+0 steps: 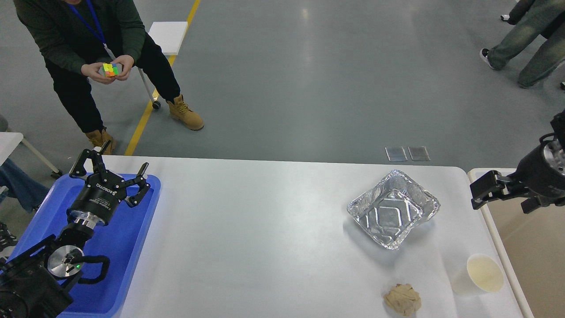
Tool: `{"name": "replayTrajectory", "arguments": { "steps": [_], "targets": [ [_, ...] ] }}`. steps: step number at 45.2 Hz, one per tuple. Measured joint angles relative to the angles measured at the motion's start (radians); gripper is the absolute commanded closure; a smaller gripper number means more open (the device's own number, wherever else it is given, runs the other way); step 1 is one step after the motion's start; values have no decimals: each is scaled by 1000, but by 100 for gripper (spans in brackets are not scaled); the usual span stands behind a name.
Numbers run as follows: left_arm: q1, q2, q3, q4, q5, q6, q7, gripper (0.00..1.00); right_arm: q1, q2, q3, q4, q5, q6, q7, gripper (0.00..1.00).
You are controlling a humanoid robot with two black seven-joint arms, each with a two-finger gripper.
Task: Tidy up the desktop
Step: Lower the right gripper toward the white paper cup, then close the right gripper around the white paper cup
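The white desktop [265, 229] fills the middle of the head view. On its right part lie an empty foil tray [393, 210], a white paper cup [484, 274] and a crumpled brown paper ball [402, 299] near the front edge. My left gripper [119, 160] is open and empty, held over the far end of the blue tray [128, 247] at the desktop's left. My right gripper [483, 189] hangs at the right edge over the rim of the beige bin [529, 251], to the right of the foil tray. It is dark and seen side-on, so its fingers cannot be told apart.
A person [88, 53] crouches beyond the far left corner, holding a coloured puzzle cube [110, 70]. Another person's legs [525, 48] stand at the far right. The blue tray shows no object in it. A small white table [170, 35] stands behind.
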Motion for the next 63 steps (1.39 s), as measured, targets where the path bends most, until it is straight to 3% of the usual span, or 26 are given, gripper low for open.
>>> {"name": "replayTrajectory", "arguments": {
  "steps": [12,22,46,63],
  "targets": [
    [0,0,0,0,-1,0,0,1,-78,-125,67,-2,-166,-25,5,0],
    [0,0,0,0,0,0,-1,1,-203,-184,114,-15,-263,-123,6,0],
    [0,0,0,0,0,0,-1,1,-464,-210,222,-100,-325,-247,11,1],
    [0,0,0,0,0,0,0,1,-634,-201,295,-204,-331,-315,18,8]
  ]
}}
